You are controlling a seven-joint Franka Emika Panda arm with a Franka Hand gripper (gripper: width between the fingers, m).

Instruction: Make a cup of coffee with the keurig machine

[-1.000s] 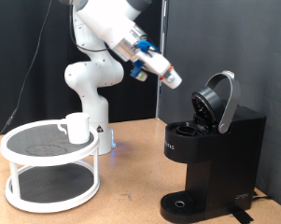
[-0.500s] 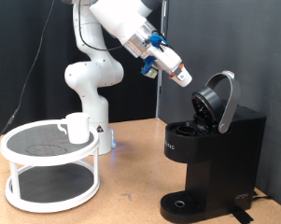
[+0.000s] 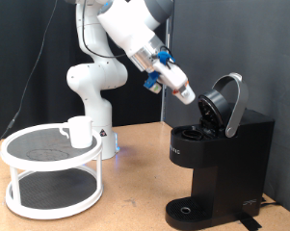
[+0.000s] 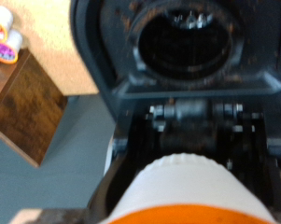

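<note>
End effector (image 3: pixel 186 96) has dropped lower toward the lid-up boxy matte black keurig machine (image 3: pixel 217 159) – clamped on a white, orange-rimmed coffee pod (image 4: pixel 191 191) just over the brew chamber – while the small white ceramic cup (image 3: pixel 79 132) waits on the white two-tier round rack (image 3: pixel 52 173).

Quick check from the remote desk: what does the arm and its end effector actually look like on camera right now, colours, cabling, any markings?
The arm is glossy white with rounded, bulbous joint housings and darker seams at the joints. Near the wrist sit blue fittings and a pale, tapered end effector. Dark cables hang behind the arm against the black backdrop. No readable markings show at this resolution.
</note>
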